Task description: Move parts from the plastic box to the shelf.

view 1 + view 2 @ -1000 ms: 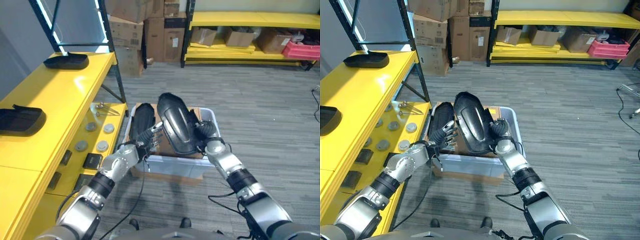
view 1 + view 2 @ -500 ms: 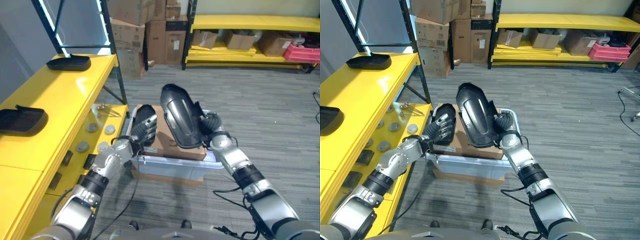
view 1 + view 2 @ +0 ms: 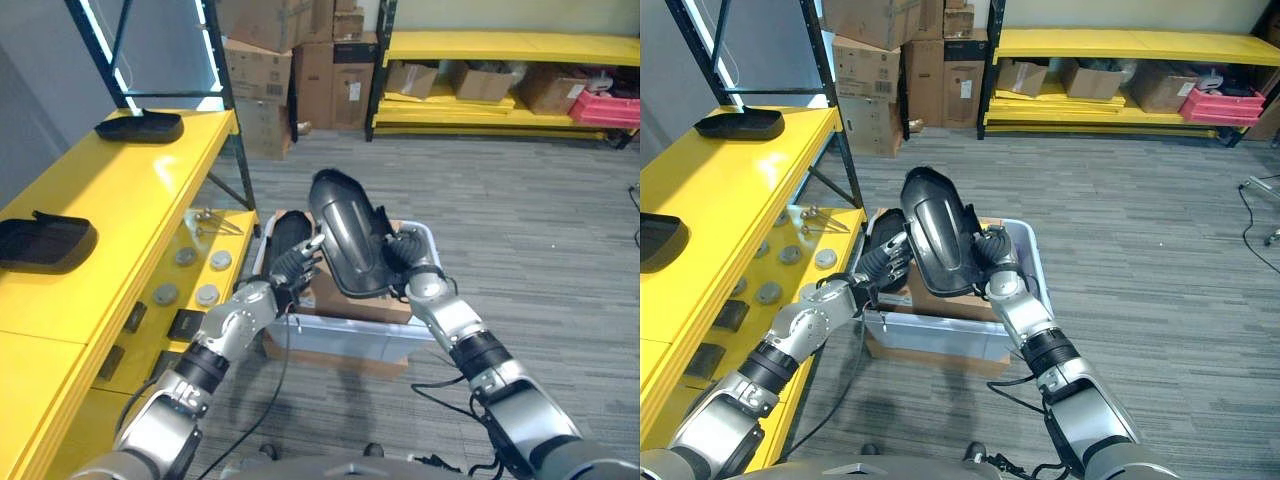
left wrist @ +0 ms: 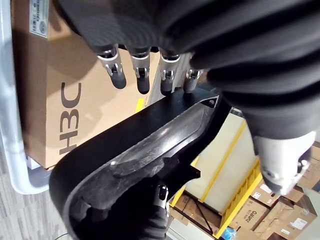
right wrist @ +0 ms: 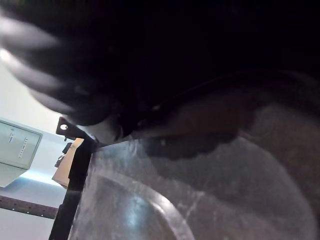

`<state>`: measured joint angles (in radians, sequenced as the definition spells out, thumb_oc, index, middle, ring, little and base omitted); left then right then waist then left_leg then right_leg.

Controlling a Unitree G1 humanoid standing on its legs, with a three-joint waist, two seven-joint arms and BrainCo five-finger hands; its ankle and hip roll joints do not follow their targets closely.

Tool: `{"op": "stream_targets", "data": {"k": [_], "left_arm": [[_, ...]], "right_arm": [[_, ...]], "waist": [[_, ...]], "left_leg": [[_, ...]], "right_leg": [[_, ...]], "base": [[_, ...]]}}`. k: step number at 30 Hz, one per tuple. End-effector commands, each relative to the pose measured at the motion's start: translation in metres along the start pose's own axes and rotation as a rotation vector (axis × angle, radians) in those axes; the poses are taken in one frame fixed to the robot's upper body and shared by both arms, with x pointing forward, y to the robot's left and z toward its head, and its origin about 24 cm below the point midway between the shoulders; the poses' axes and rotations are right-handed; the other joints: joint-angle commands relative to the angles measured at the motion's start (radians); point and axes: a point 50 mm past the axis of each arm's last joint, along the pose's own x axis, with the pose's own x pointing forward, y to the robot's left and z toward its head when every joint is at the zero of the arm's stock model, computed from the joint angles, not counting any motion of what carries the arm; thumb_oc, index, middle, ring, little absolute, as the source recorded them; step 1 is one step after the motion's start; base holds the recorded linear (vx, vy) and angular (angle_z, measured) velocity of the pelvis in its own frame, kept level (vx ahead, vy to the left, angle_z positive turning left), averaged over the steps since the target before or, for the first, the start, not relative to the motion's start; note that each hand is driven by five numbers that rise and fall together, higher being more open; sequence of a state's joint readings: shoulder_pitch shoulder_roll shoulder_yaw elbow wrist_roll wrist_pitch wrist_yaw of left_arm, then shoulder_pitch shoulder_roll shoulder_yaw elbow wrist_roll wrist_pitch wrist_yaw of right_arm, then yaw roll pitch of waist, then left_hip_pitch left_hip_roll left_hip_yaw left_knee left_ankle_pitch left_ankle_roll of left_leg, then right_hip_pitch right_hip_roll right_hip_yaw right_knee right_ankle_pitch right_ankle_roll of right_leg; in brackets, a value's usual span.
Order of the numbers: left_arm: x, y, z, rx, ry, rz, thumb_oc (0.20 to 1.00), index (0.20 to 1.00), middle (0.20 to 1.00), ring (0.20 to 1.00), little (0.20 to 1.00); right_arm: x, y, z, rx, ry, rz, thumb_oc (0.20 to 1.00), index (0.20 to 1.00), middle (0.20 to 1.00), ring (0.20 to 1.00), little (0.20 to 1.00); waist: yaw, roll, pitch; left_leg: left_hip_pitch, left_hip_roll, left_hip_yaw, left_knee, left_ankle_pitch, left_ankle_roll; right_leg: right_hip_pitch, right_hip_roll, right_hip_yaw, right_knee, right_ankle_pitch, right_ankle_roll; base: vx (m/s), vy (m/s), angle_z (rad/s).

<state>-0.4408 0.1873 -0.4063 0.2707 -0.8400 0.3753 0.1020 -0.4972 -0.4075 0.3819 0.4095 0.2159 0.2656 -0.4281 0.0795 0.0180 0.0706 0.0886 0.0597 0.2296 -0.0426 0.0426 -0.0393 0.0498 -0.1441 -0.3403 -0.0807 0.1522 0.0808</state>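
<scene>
A large black curved shell part [image 3: 345, 238] hangs tilted above the clear plastic box [image 3: 350, 337]. My right hand [image 3: 402, 256] is shut on its right edge from behind. Coming in from the left, my left hand [image 3: 290, 266] is open, its straight fingers [image 4: 142, 75] reaching the part's left edge [image 4: 140, 150]. Behind my left hand a second black part [image 3: 880, 232] stands at the left end of the box. A brown cardboard box [image 3: 345, 300] lies inside the plastic box. The yellow shelf [image 3: 130, 190] runs along the left.
Two black parts [image 3: 140, 127] [image 3: 45, 240] lie on the shelf top. Its lower level holds round discs [image 3: 185, 290] and dark square pieces [image 3: 185, 322]. Cardboard boxes [image 3: 290, 60] and a second yellow rack [image 3: 500, 60] stand at the back, beyond grey carpet.
The held part has shifted a little to the left over the box. My left hand has come up so that its fingertips reach the part's left edge.
</scene>
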Motion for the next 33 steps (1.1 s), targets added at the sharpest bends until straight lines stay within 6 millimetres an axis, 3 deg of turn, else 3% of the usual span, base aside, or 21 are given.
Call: {"op": "stream_targets", "data": {"k": [1, 11, 16, 18, 19, 20, 28, 33], "left_arm": [[0.018, -0.042, 0.024, 0.114, -0.066, -0.123, 1.000, 1.000, 1.000, 1.000, 1.000], [0.019, -0.075, 0.027, 0.063, -0.064, -0.270, 1.000, 1.000, 1.000, 1.000, 1.000], [0.017, -0.084, 0.039, 0.060, -0.156, -0.226, 1.000, 1.000, 1.000, 1.000, 1.000], [0.011, -0.073, 0.056, 0.035, -0.258, -0.149, 1.000, 1.000, 1.000, 1.000, 1.000], [0.008, -0.053, 0.063, 0.002, -0.273, -0.099, 1.000, 1.000, 1.000, 1.000, 1.000], [0.008, -0.047, 0.063, -0.004, -0.276, -0.103, 1.000, 1.000, 1.000, 1.000, 1.000], [-0.005, -0.038, 0.072, 0.046, -0.336, -0.117, 1.000, 1.000, 1.000, 1.000, 1.000], [-0.005, -0.024, 0.067, 0.051, -0.301, -0.042, 1.000, 1.000, 1.000, 1.000, 1.000]], "right_arm": [[0.010, 0.005, 0.078, 0.107, -0.260, 0.001, 0.200, 0.200, 0.200, 0.200, 0.200], [0.009, 0.016, 0.102, 0.069, -0.337, 0.047, 0.200, 0.200, 0.200, 0.200, 0.200], [0.007, 0.019, 0.109, 0.083, -0.351, 0.032, 0.200, 0.200, 0.200, 0.200, 0.200], [0.007, 0.006, 0.111, 0.132, -0.344, -0.003, 0.200, 0.200, 0.200, 0.200, 0.200], [0.005, -0.006, 0.110, 0.143, -0.359, -0.028, 0.200, 0.200, 0.200, 0.200, 0.200], [0.005, -0.010, 0.110, 0.135, -0.365, -0.038, 0.200, 0.200, 0.200, 0.200, 0.200], [0.006, -0.024, 0.093, 0.098, -0.355, -0.087, 0.200, 0.200, 0.200, 0.200, 0.200], [0.001, -0.032, 0.096, 0.118, -0.399, -0.084, 0.200, 0.200, 0.200, 0.200, 0.200]], "waist": [[0.023, -0.014, -0.065], [0.019, -0.016, -0.070], [0.017, -0.017, -0.070], [0.017, -0.020, -0.071], [0.016, -0.021, -0.070], [0.017, -0.021, -0.071], [0.023, -0.017, -0.071], [0.018, -0.019, -0.067]], "left_leg": [[-0.042, 0.042, -0.031, 0.013, -0.023, -0.035], [-0.035, 0.044, -0.028, 0.011, -0.024, -0.036], [-0.032, 0.043, -0.029, 0.010, -0.025, -0.036], [-0.031, 0.043, -0.031, 0.010, -0.026, -0.038], [-0.030, 0.043, -0.030, 0.012, -0.026, -0.038], [-0.030, 0.043, -0.030, 0.012, -0.027, -0.037], [-0.030, 0.040, -0.031, 0.004, -0.023, -0.034], [-0.031, 0.041, -0.027, 0.008, -0.024, -0.033]], "right_leg": [[0.045, -0.071, -0.015, 0.057, -0.121, 0.113], [0.047, -0.072, -0.014, 0.056, -0.119, 0.113], [0.049, -0.071, -0.013, 0.056, -0.119, 0.113], [0.051, -0.071, -0.013, 0.055, -0.121, 0.113], [0.051, -0.071, -0.015, 0.058, -0.124, 0.112], [0.052, -0.071, -0.016, 0.057, -0.125, 0.111], [0.054, -0.069, -0.018, 0.051, -0.122, 0.110], [0.052, -0.069, -0.016, 0.055, -0.124, 0.111]], "base": [[0.00, 0.000, 0.00], [0.00, 0.000, 0.00], [0.00, 0.000, 0.00], [0.02, 0.006, 0.00], [0.00, 0.000, 0.00], [0.00, 0.000, 0.00], [0.00, 0.000, 0.00], [0.00, 0.000, 0.00]]}}
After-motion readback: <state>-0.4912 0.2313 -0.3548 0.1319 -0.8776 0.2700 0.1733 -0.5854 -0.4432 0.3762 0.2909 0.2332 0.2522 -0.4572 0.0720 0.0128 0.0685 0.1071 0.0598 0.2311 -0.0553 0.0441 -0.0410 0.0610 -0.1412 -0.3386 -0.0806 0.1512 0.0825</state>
